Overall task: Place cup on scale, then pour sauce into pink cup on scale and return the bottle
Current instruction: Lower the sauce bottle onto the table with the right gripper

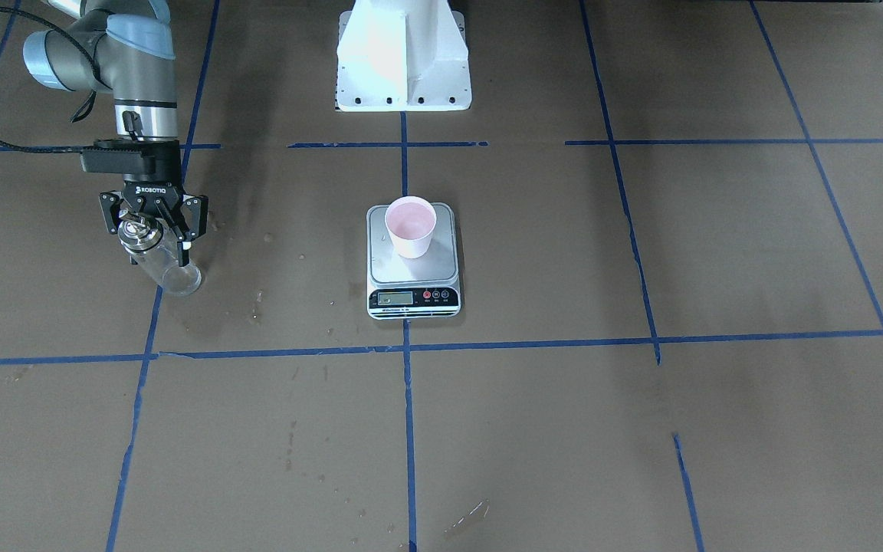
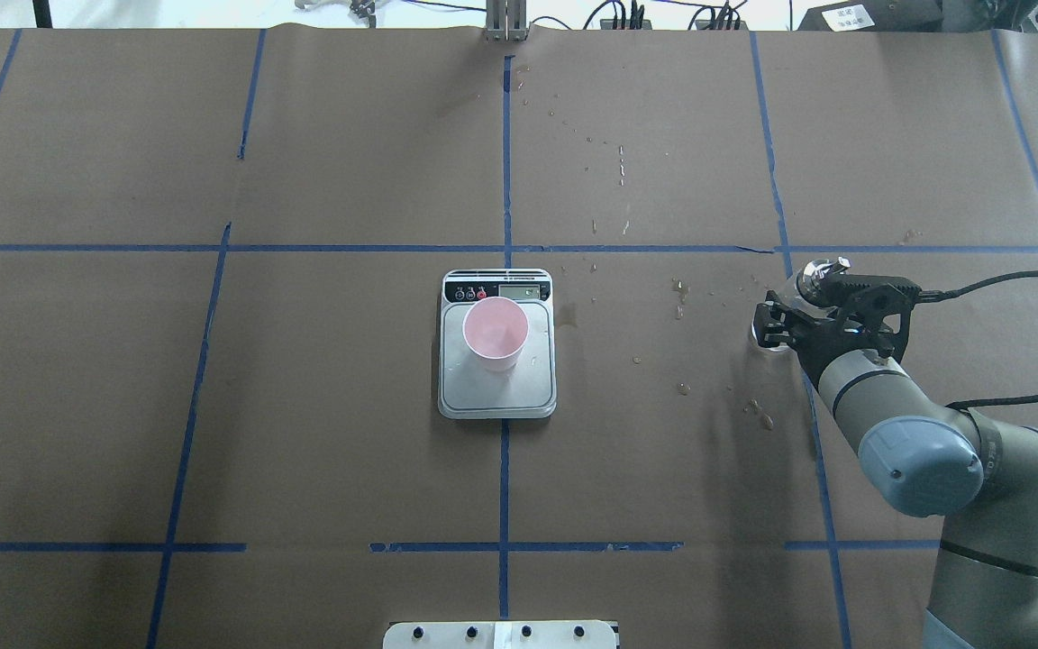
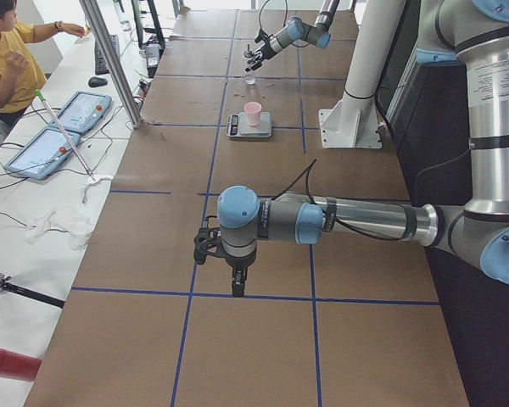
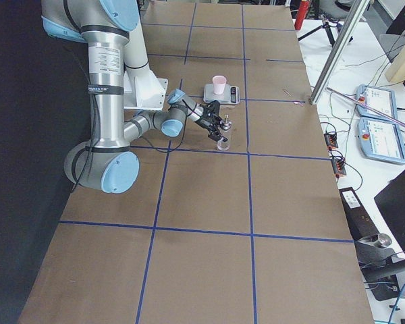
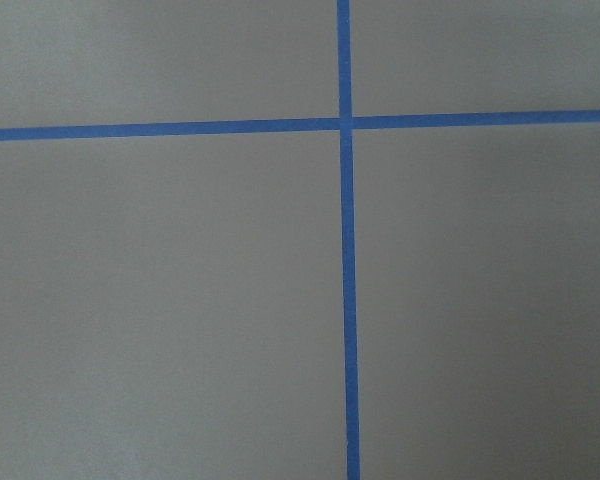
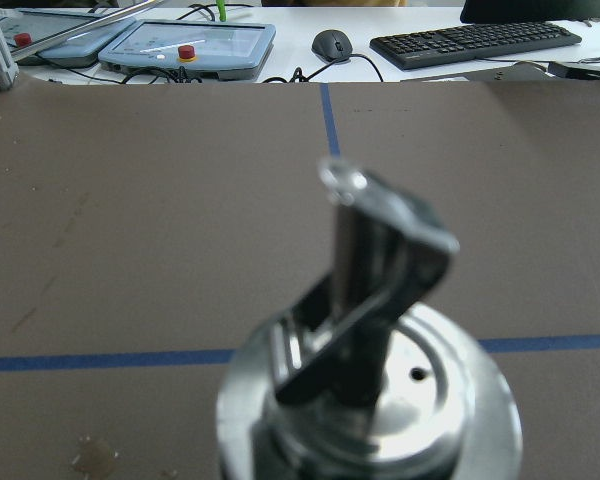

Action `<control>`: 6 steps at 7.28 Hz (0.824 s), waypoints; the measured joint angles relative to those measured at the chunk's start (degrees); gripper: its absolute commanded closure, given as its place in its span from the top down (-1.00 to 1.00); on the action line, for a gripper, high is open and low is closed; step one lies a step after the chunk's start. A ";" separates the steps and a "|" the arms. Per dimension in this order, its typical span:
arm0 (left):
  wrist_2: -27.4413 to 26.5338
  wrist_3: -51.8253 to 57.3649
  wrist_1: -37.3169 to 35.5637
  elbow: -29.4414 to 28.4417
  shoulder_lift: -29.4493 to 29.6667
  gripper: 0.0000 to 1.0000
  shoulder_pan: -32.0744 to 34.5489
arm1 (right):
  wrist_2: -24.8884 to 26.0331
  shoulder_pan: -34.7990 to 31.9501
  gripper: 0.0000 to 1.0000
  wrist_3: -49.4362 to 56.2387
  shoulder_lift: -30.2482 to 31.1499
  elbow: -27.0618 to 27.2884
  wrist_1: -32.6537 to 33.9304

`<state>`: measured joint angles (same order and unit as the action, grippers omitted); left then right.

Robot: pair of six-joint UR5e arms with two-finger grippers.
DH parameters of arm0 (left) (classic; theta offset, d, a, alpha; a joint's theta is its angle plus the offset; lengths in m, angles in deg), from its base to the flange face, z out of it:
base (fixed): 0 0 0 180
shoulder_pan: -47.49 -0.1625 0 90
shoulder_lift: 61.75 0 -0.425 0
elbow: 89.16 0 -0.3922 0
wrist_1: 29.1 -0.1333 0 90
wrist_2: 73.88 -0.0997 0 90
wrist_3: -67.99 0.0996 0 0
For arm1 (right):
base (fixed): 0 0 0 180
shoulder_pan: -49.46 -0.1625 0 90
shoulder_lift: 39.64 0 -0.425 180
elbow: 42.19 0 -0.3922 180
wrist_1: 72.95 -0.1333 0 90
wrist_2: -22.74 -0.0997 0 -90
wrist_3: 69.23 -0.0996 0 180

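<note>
A brown paper-covered worktop (image 2: 348,135), squared off by blue tape lines (image 2: 505,180), fills the scene. Small wet spots (image 2: 681,288) dot it between its middle and the 3 o'clock side of the overhead view. Past its far edge a white side desk (image 3: 34,195) carries control tablets (image 3: 42,151), a keyboard (image 6: 475,42) and a mouse (image 6: 330,42), with a person in a yellow shirt (image 3: 4,59) at it. The right jaws point forward and partly down and straddle the top of the bottle (image 1: 177,274), one finger on each side of its neck. Whether they clench the glass or stand just off it cannot be told. The bottle stands upright on the worktop, and its silver pour-spout cap (image 6: 380,300) fills the right wrist view. The right arm (image 2: 920,451) comes in from the 4 o'clock corner of the overhead view, forearm slanting toward 10 o'clock, wrist bent over the bottle. At about 9 o'clock from the bottle, well apart, the scale (image 2: 496,401) lies at the worktop's middle with its display strip at 12 o'clock. The cup (image 2: 494,333) stands upright on its platform, nearer the display. The left arm (image 3: 322,222) stretches low and level toward the far edge at the 9 o'clock end of the worktop, wrist turned down. The left jaws hang over a tape line, and it cannot be told whether they are released or clenched.
</note>
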<state>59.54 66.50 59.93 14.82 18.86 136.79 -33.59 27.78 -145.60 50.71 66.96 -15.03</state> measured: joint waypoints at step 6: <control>-0.08 -0.05 1.12 -0.17 0.03 1.00 0.00 | -0.18 -0.03 0.99 0.65 0.00 0.05 0.00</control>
<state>59.45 66.44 61.05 14.65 18.89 136.79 -33.77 27.75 -144.95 50.71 67.01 -15.03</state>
